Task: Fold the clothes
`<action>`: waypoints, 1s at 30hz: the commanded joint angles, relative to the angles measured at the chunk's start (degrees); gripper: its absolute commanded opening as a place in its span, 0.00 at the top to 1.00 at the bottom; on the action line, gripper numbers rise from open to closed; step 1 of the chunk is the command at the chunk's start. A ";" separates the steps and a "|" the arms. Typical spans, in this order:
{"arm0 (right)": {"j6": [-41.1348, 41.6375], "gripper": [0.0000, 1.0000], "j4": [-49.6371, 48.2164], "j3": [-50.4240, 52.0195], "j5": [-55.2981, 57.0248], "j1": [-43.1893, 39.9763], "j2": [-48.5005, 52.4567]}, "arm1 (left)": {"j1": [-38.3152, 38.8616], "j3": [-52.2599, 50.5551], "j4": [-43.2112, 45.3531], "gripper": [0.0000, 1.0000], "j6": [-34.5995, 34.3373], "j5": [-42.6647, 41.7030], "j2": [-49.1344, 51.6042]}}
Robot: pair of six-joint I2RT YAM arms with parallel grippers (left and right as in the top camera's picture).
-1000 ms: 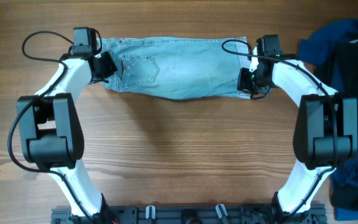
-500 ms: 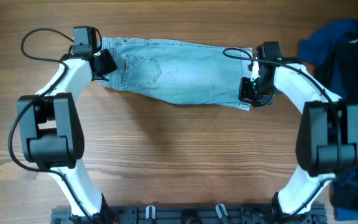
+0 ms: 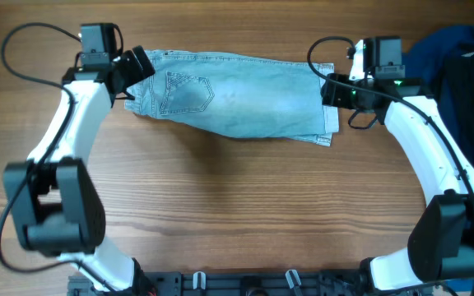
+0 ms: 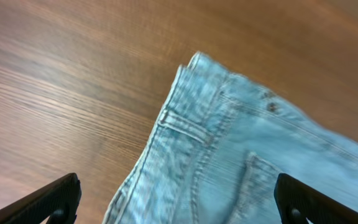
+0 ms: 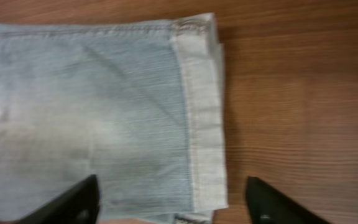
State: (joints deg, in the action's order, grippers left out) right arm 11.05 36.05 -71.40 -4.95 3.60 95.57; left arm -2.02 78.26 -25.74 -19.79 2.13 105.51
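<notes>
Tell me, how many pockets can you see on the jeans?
1. A stitched back pocket shows on the light blue jeans, near the waistband end by the left gripper. More pockets may be hidden underneath the fold.

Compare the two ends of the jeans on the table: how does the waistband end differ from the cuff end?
The waistband end of the jeans shows a stitched pocket and belt loop; the cuff end shows a plain pale hem. The waistband end lies by the left gripper, the cuff end by the right gripper. Both lie flat, released.
</notes>
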 commanded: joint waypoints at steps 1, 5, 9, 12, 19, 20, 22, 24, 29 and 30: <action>-0.39 0.16 0.61 -0.37 3.69 -2.47 0.17 | 0.04 -0.13 -1.99 0.02 -0.13 -1.01 -4.48; -0.87 0.15 1.62 -0.26 -0.09 -6.38 0.92 | 0.04 -0.20 -3.54 0.01 -0.15 -6.05 -4.17; -6.19 0.16 2.49 -0.22 -7.28 -9.40 2.56 | 0.11 -0.26 -4.55 0.00 -2.12 -7.56 -2.62; -6.60 0.17 3.52 -0.22 -10.03 -11.13 4.22 | 0.11 -0.26 -4.57 0.00 -2.08 -11.41 -0.85; -13.18 0.25 1.79 -0.17 -19.28 -12.31 12.35 | 0.02 -0.28 -4.55 0.00 -2.03 -13.22 3.61; -13.68 0.26 1.18 -0.17 -20.20 -12.31 13.40 | 0.02 -0.28 -4.63 0.00 -2.03 -13.22 3.82; -13.97 0.27 -0.63 -0.17 -21.44 -12.31 16.13 | 0.04 -0.28 -4.98 0.00 -2.03 -13.22 3.98; -13.86 0.28 -2.21 -0.17 -21.73 -12.31 18.62 | 0.04 -0.28 -5.16 0.00 -2.03 -13.22 3.98; -11.04 0.28 -5.22 -0.17 -24.46 -12.31 23.06 | 0.04 -0.28 -5.20 0.00 -2.03 -13.20 4.00; -10.84 0.27 -6.05 -0.17 -27.10 -12.31 23.91 | 0.04 -0.28 -5.22 0.00 -2.03 -13.20 4.00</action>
State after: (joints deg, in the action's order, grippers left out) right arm -0.95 31.18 -71.92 -25.69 -8.95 114.87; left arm -2.02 78.24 -30.96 -21.32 -10.17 108.99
